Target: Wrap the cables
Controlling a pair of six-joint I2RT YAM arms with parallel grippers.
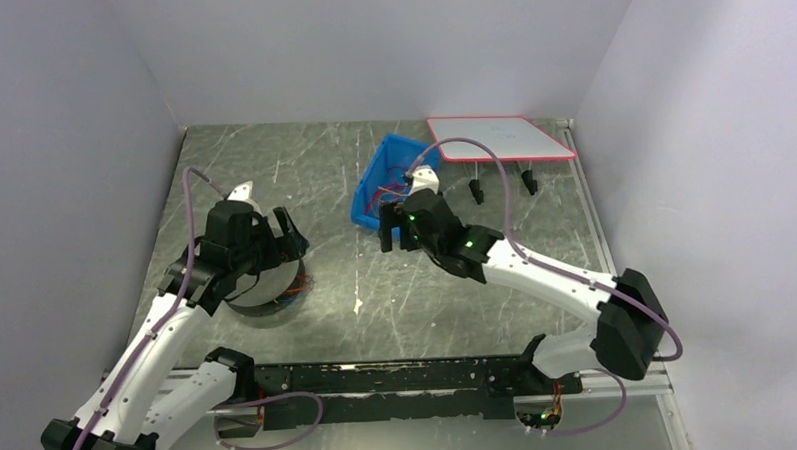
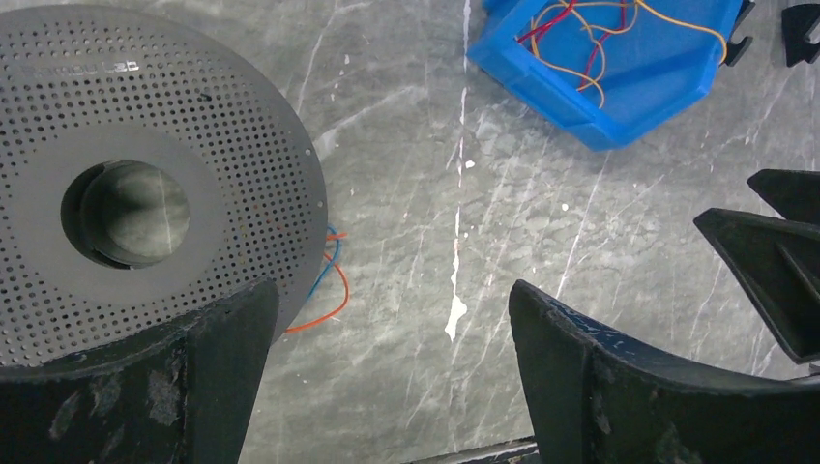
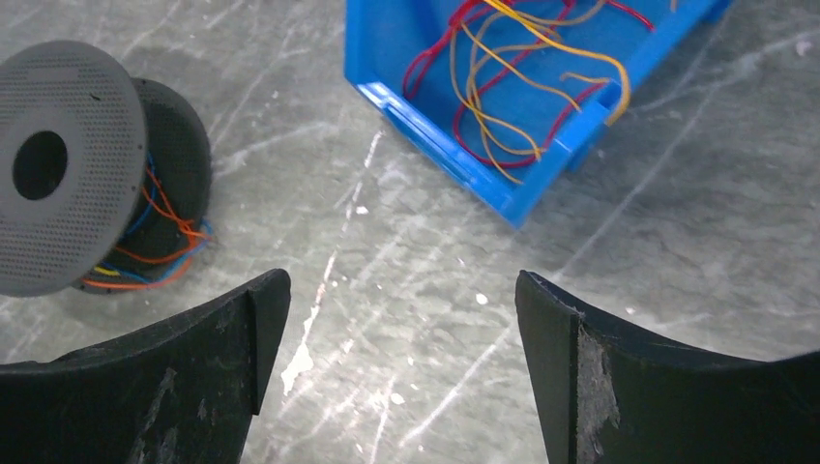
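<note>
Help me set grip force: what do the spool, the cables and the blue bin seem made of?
Spool: likely moulded plastic, matte dark grey; its flange is evenly perforated with tiny holes.
Cables: thin wires in smooth, probably plastic insulation, red, orange and yellow, lying in loose bends.
Blue bin: probably rigid plastic, slightly glossy, with a moulded lip.
</note>
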